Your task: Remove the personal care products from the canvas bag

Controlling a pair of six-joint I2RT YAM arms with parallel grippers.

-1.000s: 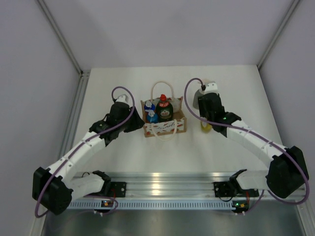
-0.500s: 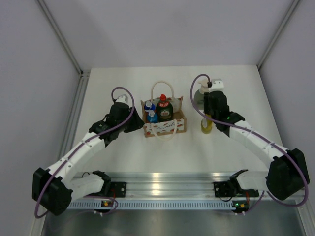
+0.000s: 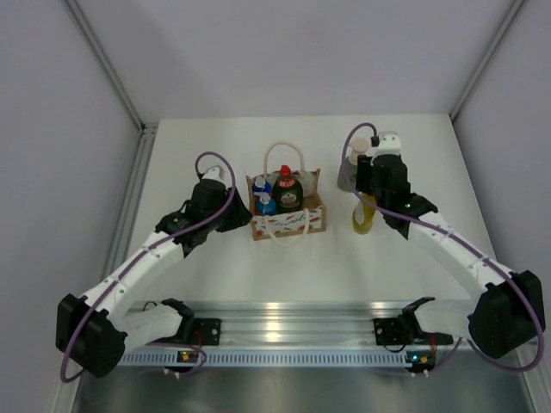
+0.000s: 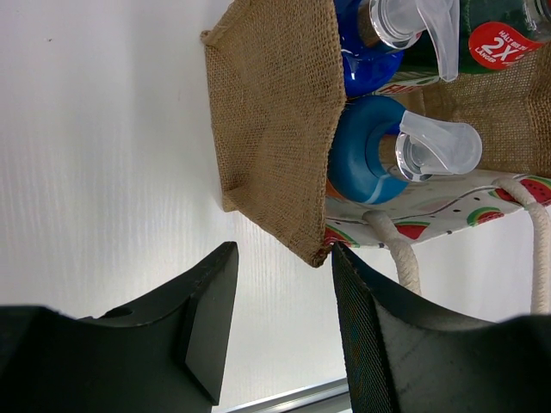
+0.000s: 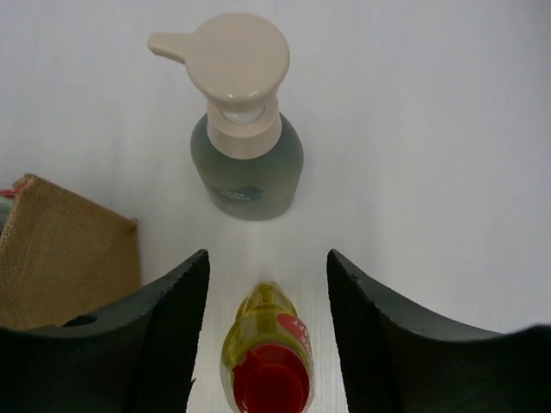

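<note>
Two bottles were out on the table (image 3: 413,258) and three were left inside the canvas bag (image 3: 301,222). The slim yellow bottle (image 5: 265,361) stood at 3 o'clock from the bag. The grey-green pump bottle (image 5: 246,163) stood just beside it, at its 12 o'clock. The right fingers (image 5: 267,260) hung wide apart, one on each side of the yellow bottle's red cap, and touched nothing.

That yellow bottle looked tall and thin, so I think it could tip easily. If the right fingers moved sideways before going up, they could bump the cap and knock it over. It might then hit the pump bottle (they stood very close).

The left fingers (image 4: 282,254) were wide apart too, at the bag's 9 o'clock side. A bottom corner of the bag sat just by the gap between them, but they held nothing. So nothing kept the bag down.

Inside the bag the round green bottle (image 3: 287,196), the blue bottle (image 4: 366,60) and the blue-capped bottle (image 4: 362,163) were packed tight together. The bag looked soft and light. If one bottle was pulled up while it rubbed the others or the cloth, I think the whole bag could lift, slide or fall over. The rope handle (image 3: 284,148) looped at the bag's 12 o'clock side. A finger or a cap could catch on it and drag the bag along.
</note>
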